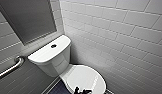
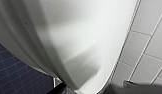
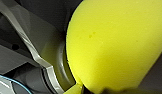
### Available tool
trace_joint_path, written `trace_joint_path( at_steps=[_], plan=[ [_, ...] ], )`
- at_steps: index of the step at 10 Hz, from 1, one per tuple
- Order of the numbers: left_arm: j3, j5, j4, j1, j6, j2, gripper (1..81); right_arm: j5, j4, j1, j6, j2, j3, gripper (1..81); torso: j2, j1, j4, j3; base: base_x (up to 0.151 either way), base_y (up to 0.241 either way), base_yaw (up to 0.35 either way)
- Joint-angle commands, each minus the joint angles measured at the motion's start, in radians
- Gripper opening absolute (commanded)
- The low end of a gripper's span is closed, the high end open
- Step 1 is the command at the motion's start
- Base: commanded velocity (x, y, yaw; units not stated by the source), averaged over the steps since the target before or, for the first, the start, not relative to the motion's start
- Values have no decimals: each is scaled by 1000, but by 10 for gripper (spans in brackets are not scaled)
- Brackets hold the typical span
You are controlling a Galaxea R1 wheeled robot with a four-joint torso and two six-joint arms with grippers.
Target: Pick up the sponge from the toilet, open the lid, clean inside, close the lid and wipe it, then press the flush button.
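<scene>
The white toilet (image 1: 50,53) stands in a tiled corner, its oval lid (image 1: 84,77) down over the bowl. A round flush button (image 1: 53,46) sits in the flat tank top. A dark gripper, which I take for my left gripper (image 1: 81,90), pokes in over the lid's front end, open and holding nothing. The left wrist view looks close along the toilet's glossy white curve (image 2: 72,37). The bright yellow sponge (image 3: 114,45) looms very large in the right wrist view, pinched at one end in my right gripper.
White wall tiles (image 1: 122,37) run close along the toilet's right side. A metal grab bar (image 1: 10,67) is fixed to the left wall. Dark blue floor tiles (image 1: 58,88) show left of the bowl, and a dark panel hangs above the tank.
</scene>
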Motion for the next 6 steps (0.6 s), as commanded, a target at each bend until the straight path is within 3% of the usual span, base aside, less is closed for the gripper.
trace_joint_path(
  at_steps=[1, 6],
  plan=[
    [112, -137, 30, -159, 28, -32, 811, -60, -19, -16, 0, 5, 34, 10, 0, 0, 0, 0, 0, 0, 0],
    [227, -181, 29, -159, 26, -113, 811, -60, -20, -17, 2, 7, 34, 10, 0, 0, 0, 0, 0, 0, 0]
  ],
)
